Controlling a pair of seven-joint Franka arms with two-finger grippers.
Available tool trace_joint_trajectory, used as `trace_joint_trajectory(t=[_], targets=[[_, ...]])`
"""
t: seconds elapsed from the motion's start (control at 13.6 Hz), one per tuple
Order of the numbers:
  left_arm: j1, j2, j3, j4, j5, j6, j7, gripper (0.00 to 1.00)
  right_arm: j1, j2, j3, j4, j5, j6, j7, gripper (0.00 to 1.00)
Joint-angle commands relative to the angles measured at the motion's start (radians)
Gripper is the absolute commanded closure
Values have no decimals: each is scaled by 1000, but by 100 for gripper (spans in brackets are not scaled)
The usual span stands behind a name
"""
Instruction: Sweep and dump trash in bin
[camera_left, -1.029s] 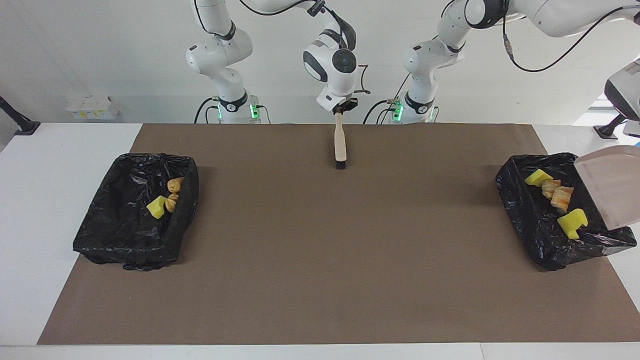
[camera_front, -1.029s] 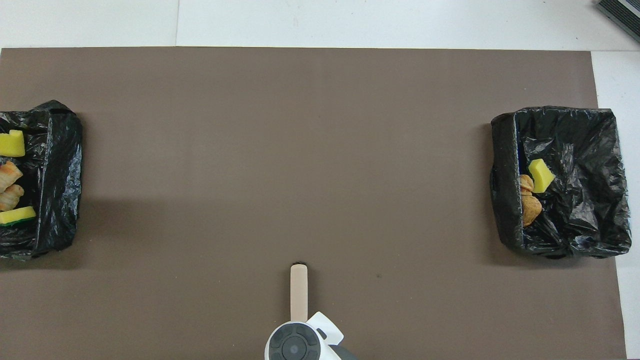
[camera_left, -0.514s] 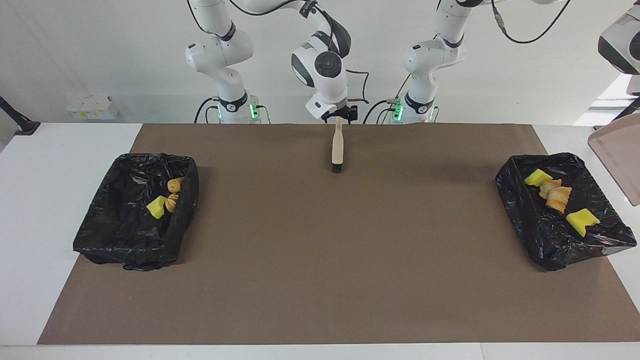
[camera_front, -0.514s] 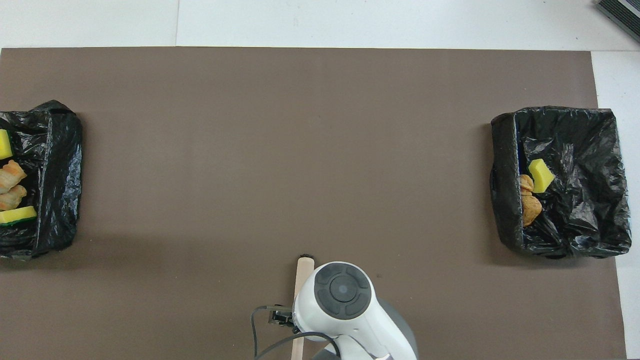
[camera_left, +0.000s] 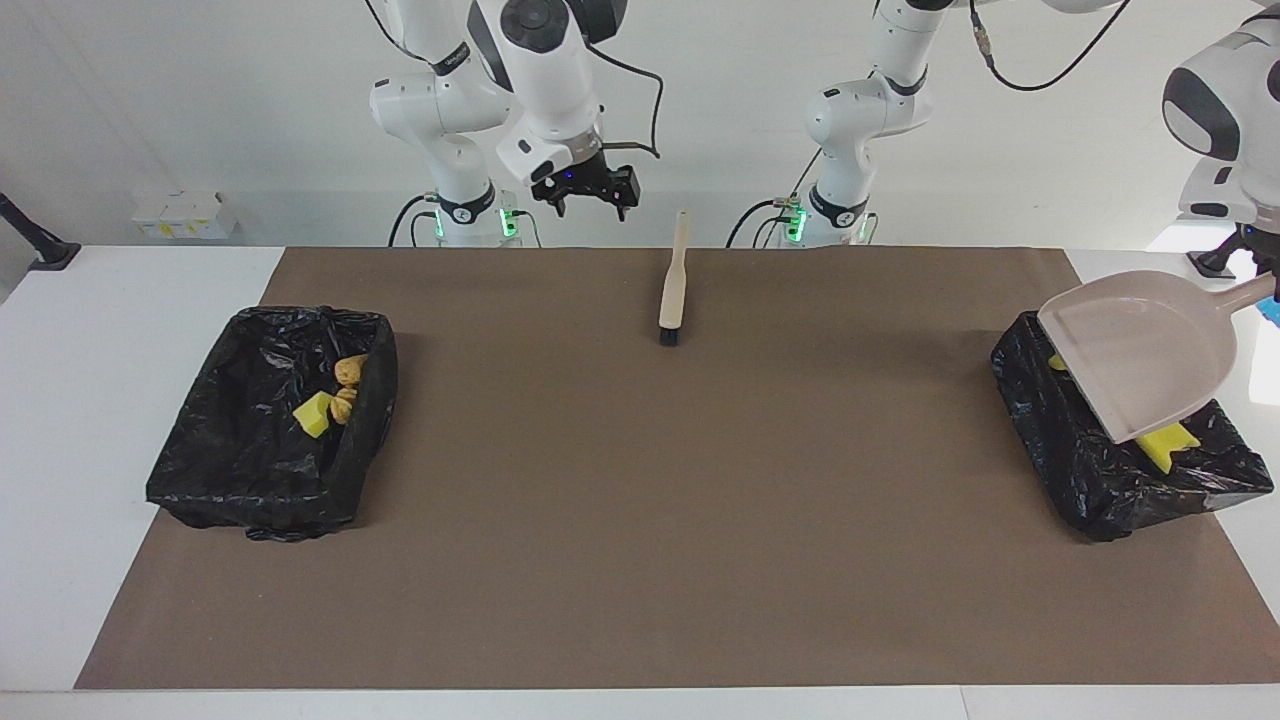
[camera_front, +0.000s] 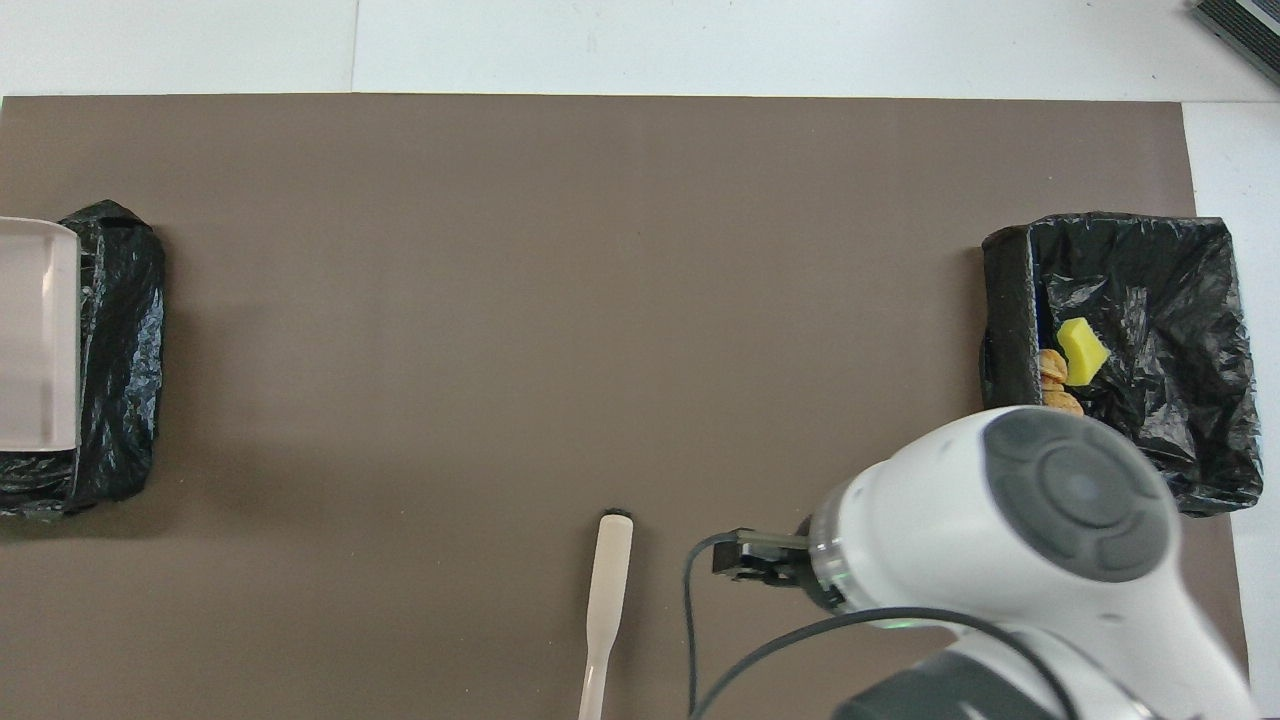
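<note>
At the right arm's end of the table a black-lined bin (camera_left: 270, 425) holds a yellow sponge chunk (camera_left: 313, 413) and two brown bread-like pieces (camera_left: 346, 385). The right gripper (camera_left: 587, 196) hangs in the air with its fingers spread wide and nothing between them. The brush (camera_left: 673, 283) lies flat on the brown mat (camera_left: 640, 520), apart from that gripper. At the left arm's end a second lined bin (camera_left: 1100, 470) holds more trash, of which one yellow chunk (camera_left: 1166, 443) shows under the dustpan (camera_left: 1140, 350) held tilted over it. The left gripper is at the frame's edge, closed on the dustpan's handle.
</note>
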Motion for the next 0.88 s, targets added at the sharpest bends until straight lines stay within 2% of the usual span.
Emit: trace_joint_trajectory(t=[0.0,0.22,0.29,0.44,0.59,0.81], targets=[[-8,-71,18,-106,-210,6,-178,100,-108,43,-34,150,-48,-130,-122,0],[-54,-83,10,-176,-228,13,-521,100,-173,175,-32,365,-150,-248,-130,0],[-83,-82,10,-201,-231,18,-613,100,-175,197,-32,399,-179,-250,-132,0],[-114,-73,10,-232,-266,29,-762,100,-175,199,-34,399,-200,-244,-132,0],[-134,-71,10,-278,-355,79,-937,100,-175,199,-34,399,-205,-238,-133,0],[-236,-36,10,-287,-405,111,-1248,100,-193,220,-35,431,-224,-235,-165,0]])
